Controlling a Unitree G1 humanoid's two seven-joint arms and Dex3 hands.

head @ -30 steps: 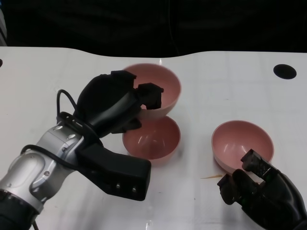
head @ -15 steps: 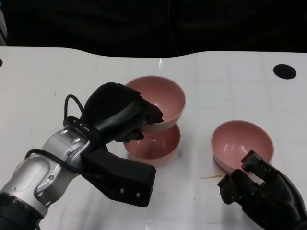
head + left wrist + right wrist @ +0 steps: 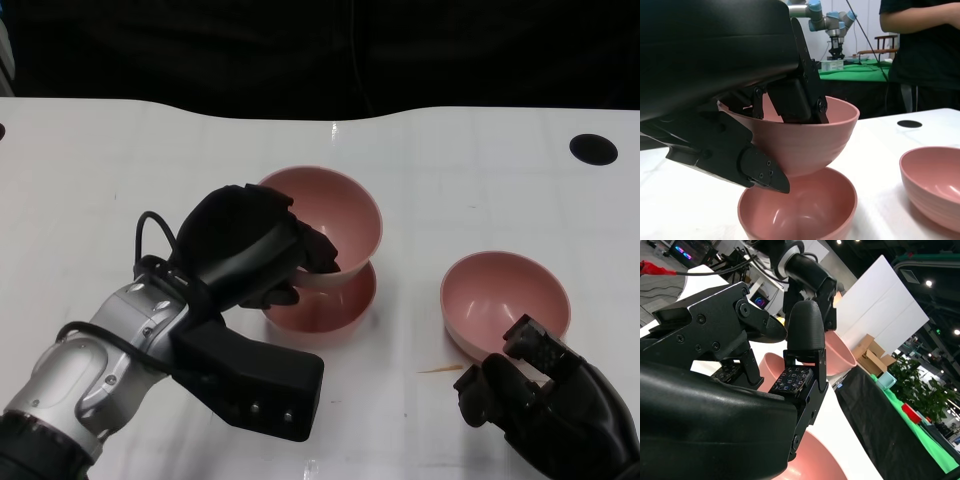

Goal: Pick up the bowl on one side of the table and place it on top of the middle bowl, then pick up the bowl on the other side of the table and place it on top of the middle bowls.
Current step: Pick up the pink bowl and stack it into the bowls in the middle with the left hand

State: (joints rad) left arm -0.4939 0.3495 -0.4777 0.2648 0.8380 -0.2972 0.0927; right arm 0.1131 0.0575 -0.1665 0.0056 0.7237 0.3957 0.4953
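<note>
1. Left hand point(image 3: 245, 245) grips the held bowl point(image 3: 340, 215) at its rim, with fingers over the edge and into the inside, and the thumb side against the outer wall.
2. From the left wrist camera this bowl point(image 3: 800, 135) hangs just above the middle bowl point(image 3: 800, 210); its base looks very close to the lower bowl's hollow, but I cannot tell if they touch.
3. The held bowl seems a little tilted, and its centre sits toward the far side of the middle bowl point(image 3: 325, 310), not exactly over it.
4. My worry: if the hand lets go now, the bowl may land crooked, rock on the lower rim, or slide off onto the white table point(image 3: 480, 180).
5. A second risk is the fingers inside the bowl. When they pull out, they may drag the bowl with them and move the whole stack.
6. Right hand point(image 3: 545, 395) hovers above the table by the near edge, fingers partly curled and holding nothing, just beside the right bowl point(image 3: 505, 295). I judge that bowl comes next; a careless reach could push it away.
</note>
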